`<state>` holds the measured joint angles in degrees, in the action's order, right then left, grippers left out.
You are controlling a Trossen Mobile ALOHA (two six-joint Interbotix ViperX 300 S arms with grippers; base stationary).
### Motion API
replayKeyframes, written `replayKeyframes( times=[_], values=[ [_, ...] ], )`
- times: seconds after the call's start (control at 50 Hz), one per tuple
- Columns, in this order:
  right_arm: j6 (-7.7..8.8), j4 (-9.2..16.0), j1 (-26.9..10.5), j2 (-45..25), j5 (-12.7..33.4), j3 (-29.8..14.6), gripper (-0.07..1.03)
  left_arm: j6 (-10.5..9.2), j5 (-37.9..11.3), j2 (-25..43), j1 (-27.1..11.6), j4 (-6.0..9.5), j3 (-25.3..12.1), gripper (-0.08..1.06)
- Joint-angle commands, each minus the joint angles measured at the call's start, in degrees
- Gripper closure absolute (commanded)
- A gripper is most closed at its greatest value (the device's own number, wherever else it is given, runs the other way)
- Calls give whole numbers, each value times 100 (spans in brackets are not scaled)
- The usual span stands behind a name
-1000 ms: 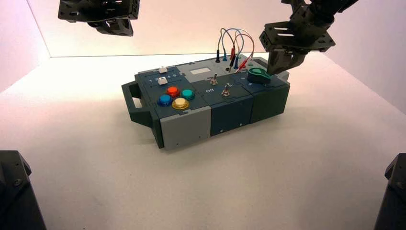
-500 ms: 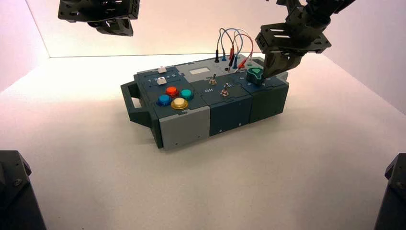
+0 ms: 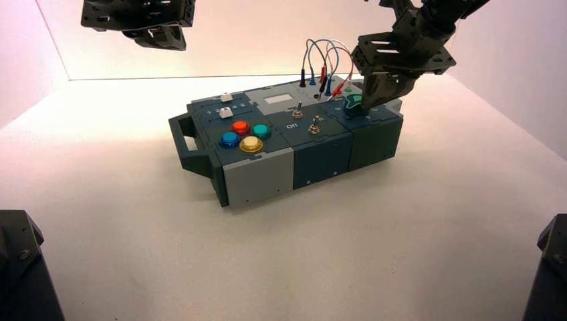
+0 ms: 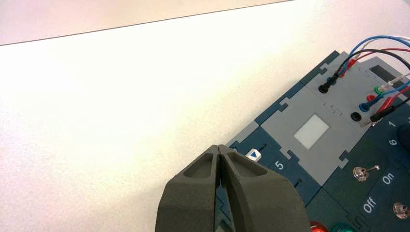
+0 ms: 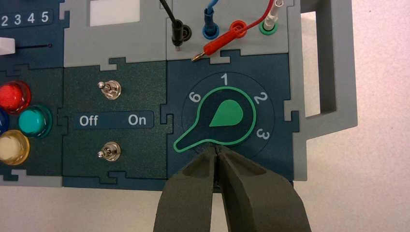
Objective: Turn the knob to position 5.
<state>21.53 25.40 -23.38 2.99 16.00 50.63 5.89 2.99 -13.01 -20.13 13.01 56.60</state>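
Counts: 1 box (image 3: 294,144), 1 knob (image 5: 216,122), 2 metal toggle switches (image 5: 109,89) (image 5: 109,151), 4 round buttons visible in high view – red (image 3: 240,126), teal (image 3: 261,131), blue (image 3: 229,139), yellow (image 3: 251,144). 2 white slider caps (image 3: 226,97) (image 3: 227,113) on box's left section. Several plugged wires (image 3: 321,57) (black, blue, red, white seen) loop up at the back, plus a white window (image 3: 280,99) in the grey panel.

Knob: green, teardrop, sits on the right-hand section of the box, below the wire sockets. Dial numerals 1, 2, 3, 6 readable around it; the rest are covered by the gripper/pointer. Long axis runs diagonal across the dial: round body toward 2, tapered tip on the far side from 2, past the 6, about where 5 would be, but that numeral isn't visible.

Right gripper (image 5: 217,153): down at the knob, fingers pressed together w/ nothing between them, tips touching the knob's rim on the side opposite 1. It blocks the dial's near arc.

Left gripper (image 4: 219,151): raised above the box's left end near the sliders, fingers clenched, empty. "5" label and "Off/On" lettering visible beside it.
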Motion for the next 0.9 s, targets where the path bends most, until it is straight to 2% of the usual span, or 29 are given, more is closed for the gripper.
replayKeyframes(
  times=[0.02,0.68,0.9],
  values=[
    [-9,35,-26,97,-53,-229,98,-9,53,-62,18,9,-44,101],
    [0,-44,18,536,44,-158,98,-9,53,-62,53,9,-44,101],
    [0,-53,246,729,44,-97,99,-9,53,-62,79,0,-35,101]
  ],
)
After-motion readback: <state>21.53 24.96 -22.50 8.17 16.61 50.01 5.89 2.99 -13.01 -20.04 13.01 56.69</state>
